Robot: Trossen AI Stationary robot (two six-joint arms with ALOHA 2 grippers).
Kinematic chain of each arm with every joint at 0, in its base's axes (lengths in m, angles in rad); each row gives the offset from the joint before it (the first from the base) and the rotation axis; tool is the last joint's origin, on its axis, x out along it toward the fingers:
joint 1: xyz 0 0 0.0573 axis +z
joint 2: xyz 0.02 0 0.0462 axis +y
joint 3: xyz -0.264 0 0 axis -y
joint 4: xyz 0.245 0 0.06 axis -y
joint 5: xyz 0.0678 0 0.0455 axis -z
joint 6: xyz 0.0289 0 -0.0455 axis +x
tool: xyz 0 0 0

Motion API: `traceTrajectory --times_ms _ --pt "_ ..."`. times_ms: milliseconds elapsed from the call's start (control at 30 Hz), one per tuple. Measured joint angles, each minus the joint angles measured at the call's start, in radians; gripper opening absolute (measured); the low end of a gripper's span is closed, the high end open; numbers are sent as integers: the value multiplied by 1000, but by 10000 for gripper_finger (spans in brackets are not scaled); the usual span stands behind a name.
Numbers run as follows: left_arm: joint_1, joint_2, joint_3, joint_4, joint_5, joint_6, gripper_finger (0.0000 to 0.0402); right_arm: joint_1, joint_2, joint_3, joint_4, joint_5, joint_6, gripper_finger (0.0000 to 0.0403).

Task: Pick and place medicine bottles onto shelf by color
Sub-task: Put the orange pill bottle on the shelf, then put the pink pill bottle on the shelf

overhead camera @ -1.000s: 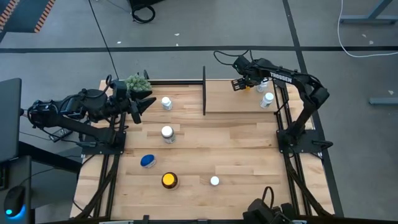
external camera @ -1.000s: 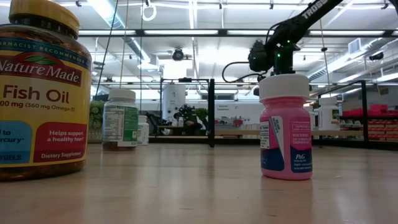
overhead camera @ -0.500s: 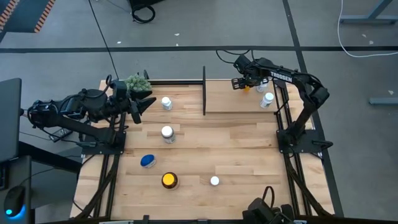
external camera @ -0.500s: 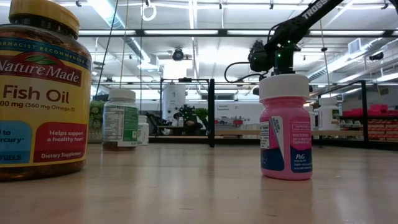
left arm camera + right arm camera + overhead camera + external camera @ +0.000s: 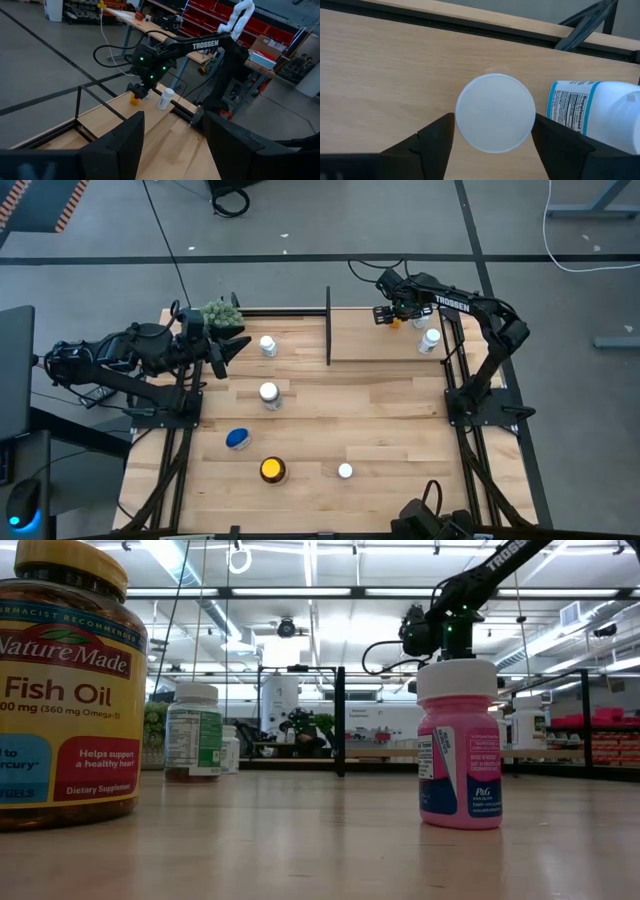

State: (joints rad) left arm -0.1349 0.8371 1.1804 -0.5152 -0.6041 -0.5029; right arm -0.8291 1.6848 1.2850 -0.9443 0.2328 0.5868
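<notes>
Where high view hides it, white cap between released right fingers, left fingers apart.

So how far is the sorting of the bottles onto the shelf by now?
Done: a white bottle stands on the shelf. In hand: the right gripper is at an orange bottle on the shelf. Left: five on the table: two white-capped bottles, the blue-lidded bottle, the yellow-lidded bottle, the pink bottle. The left gripper waits open near them.
</notes>
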Motion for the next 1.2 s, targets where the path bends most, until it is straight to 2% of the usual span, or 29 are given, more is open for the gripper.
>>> traceTrajectory --times_ms 300,467,600,733,900,967,1100,1200 --pt "0 0 0 0 0 -1 214 11 -10 0 -114 -48 -44 268" --pt "0 0 0 0 0 0 215 59 -83 0 -169 -53 -55 269" --pt "0 0 0 0 0 1 215 142 -169 0 -163 -111 -56 269" --pt "0 0 0 0 0 1 216 281 -220 0 -160 -200 -57 269" --pt "0 0 0 -1 0 1 213 535 -226 0 -67 -270 -64 269" --pt "0 0 0 -1 0 1 213 647 -226 0 13 -248 -68 269" --pt "0 0 0 -1 0 1 215 845 -226 0 153 -136 -102 268" --pt "1 0 0 -2 0 1 215 962 -226 0 204 -111 -127 263"
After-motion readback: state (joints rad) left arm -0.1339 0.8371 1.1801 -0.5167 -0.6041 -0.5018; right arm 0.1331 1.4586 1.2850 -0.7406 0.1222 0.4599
